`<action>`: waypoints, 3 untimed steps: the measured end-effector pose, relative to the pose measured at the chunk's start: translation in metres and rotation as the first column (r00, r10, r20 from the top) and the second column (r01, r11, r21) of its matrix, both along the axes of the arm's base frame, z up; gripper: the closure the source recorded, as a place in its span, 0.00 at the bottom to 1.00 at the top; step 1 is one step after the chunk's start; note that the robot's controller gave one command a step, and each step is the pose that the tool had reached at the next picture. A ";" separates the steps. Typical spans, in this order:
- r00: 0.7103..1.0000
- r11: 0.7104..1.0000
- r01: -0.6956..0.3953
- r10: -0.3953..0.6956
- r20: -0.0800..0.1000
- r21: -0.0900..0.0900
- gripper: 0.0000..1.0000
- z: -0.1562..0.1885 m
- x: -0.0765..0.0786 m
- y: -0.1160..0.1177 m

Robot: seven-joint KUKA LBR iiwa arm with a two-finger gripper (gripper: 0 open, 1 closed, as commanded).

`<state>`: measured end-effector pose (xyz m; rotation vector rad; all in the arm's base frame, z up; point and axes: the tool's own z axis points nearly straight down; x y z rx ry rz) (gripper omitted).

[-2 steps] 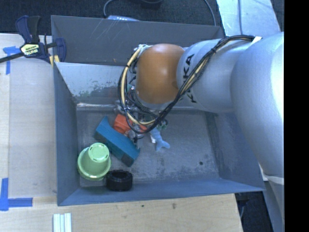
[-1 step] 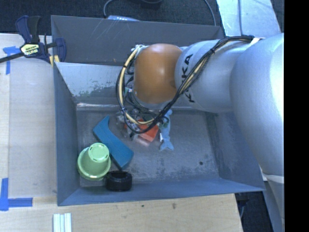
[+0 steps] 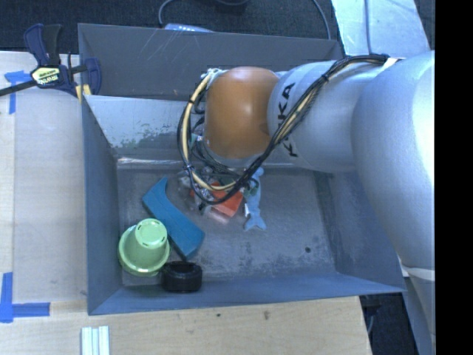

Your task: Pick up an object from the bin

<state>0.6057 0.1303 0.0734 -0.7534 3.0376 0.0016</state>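
Scuffed matt metal bin [image 3: 295, 250], glossy plastic green cup [image 3: 145, 247]

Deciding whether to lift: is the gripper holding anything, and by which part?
Cannot be told: the gripper sits low over an orange block mid-bin, but cables hide any hold.

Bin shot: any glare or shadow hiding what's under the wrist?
Camera view: glare sits on the orange wrist cover and the grey arm, with pale streaks on the bin's back wall. Camera view: the wrist shades the floor beneath it, so the orange-red piece there is dim and partly covered; the green cup, blue block and black ring at the view's lower left are evenly lit.
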 end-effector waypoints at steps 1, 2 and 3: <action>1.000 1.000 0.013 -0.013 -0.008 0.000 1.00 0.042 -0.002 -0.016; 0.996 0.996 -0.086 0.086 0.010 0.000 1.00 0.059 0.004 -0.058; 0.989 0.989 0.149 -0.149 -0.006 0.001 0.00 0.051 -0.029 -0.070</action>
